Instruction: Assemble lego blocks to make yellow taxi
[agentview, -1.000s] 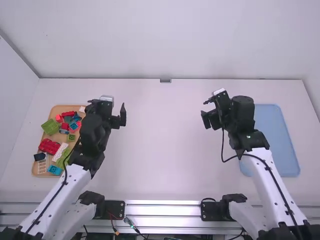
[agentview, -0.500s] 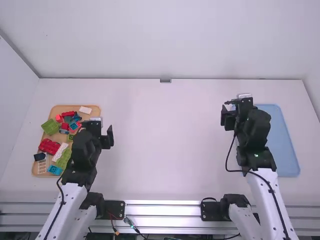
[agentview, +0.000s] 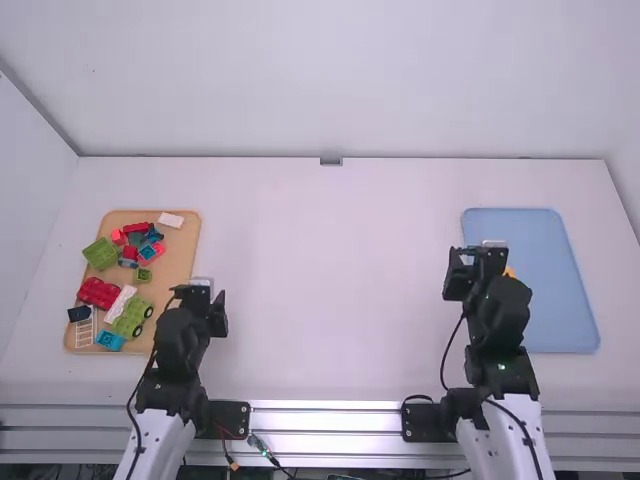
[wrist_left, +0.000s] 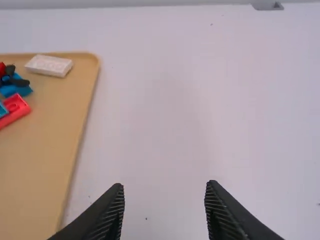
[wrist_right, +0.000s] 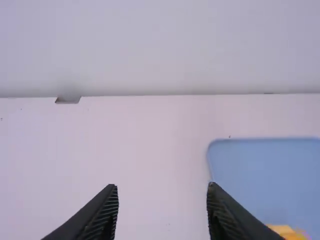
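Note:
My left gripper (agentview: 203, 298) is beside the right edge of the tan tray, and my right gripper (agentview: 476, 262) is at the left edge of the blue tray (agentview: 560, 290). Open fingers with nothing between them mark the left gripper (wrist_left: 165, 210) in its wrist view; the right gripper (wrist_right: 163, 210) is open and empty too. A yellow-orange piece (wrist_right: 281, 230) lies on the blue tray, partly out of view; the right arm covers most of it in the high view. Loose blocks lie on the tan tray (agentview: 172, 262), among them a white brick (wrist_left: 49, 65) and a red piece (wrist_left: 16, 111).
Green blocks (agentview: 101, 254), a red car-like piece (agentview: 98, 293), a green wheeled piece (agentview: 131, 318), a blue brick (agentview: 110, 340) and a white ladder (agentview: 86, 328) share the tan tray. A wall rises behind the table's far edge.
Both arms have drawn back toward their bases, the left moving off the tray's blocks. More of both trays now shows, including the yellow-orange piece by the right arm.

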